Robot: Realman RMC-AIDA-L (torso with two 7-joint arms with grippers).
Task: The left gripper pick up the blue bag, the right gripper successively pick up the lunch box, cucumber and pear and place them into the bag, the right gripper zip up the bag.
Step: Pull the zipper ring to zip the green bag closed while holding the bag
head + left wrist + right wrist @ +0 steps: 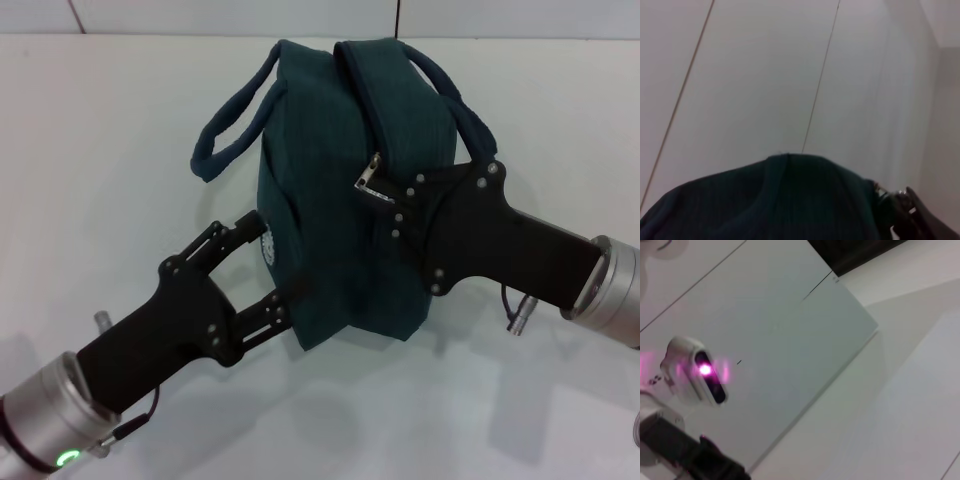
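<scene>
White table (120, 120) carries one item only, the blue bag (330, 200), standing upright near the middle of the head view with both loop handles (225, 125) raised. The lunch box, cucumber and pear show nowhere on the table; judged from that and from the bag's full, rounded sides, they are probably already inside, though the contents cannot be seen. The top seam looks drawn together along most of its length, with the zipper pull (368, 178) sitting about midway along it, so the zipping appears only partly done. The left gripper (262, 270) reaches in from the robot's left, its two fingers spread against the bag's end panel by the round white logo (266, 243); it is not pinching the fabric yet. The left wrist view shows mostly white wall, with the bag's dark fabric bulging along the bottom and part of a gripper at the lower right. The right gripper (398, 212) is pressed to the bag's other side, fingertips right at the zipper pull; they look drawn close together, apparently nipping the pull or its tab. Remaining, by this reading: close the left gripper on the bag, then pull the zipper the rest of the way.
</scene>
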